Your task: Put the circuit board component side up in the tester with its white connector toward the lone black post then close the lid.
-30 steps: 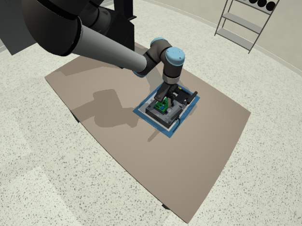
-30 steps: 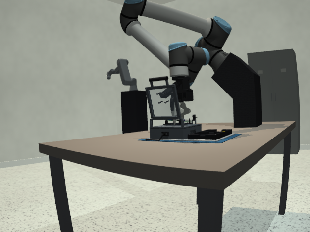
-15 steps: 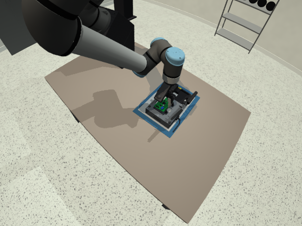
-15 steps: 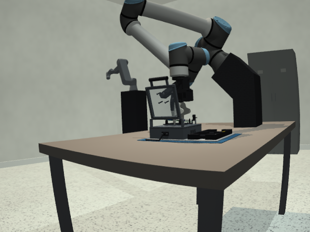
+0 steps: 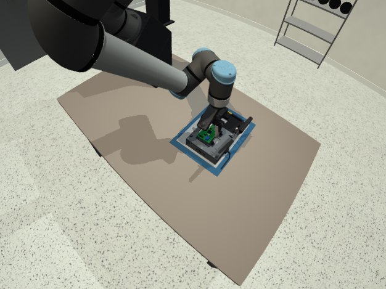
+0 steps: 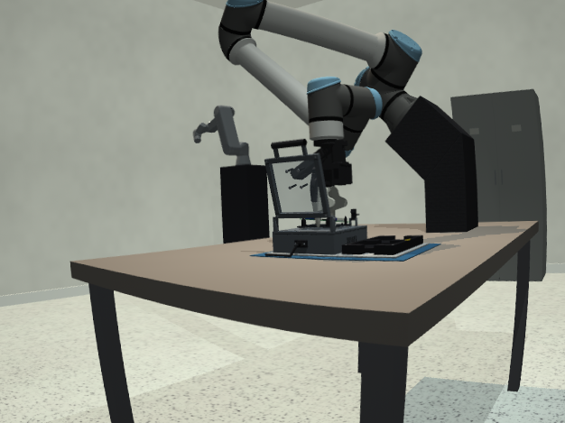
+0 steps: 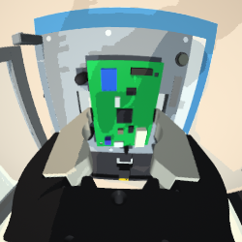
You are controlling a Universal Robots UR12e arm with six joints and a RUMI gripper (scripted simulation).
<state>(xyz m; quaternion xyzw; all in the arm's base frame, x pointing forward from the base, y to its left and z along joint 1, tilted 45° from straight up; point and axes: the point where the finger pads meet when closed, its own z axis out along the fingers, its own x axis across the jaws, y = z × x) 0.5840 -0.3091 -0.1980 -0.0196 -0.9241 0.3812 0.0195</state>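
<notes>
My gripper is shut on the green circuit board, its two grey fingers clamping the board's side edges near its near end. The board faces component side up, with a blue chip at its far left and a white connector at its near end. It hangs just above the grey tester bed. In the top view the board sits over the dark tester. A black post stands at the bed's far right. The tester's clear lid stands open and upright. The tester's pins are hidden.
The black tray lies beside the tester on a blue mat. The lid's frame rises at the left of the wrist view. A shelf rack and a second small arm stand far off.
</notes>
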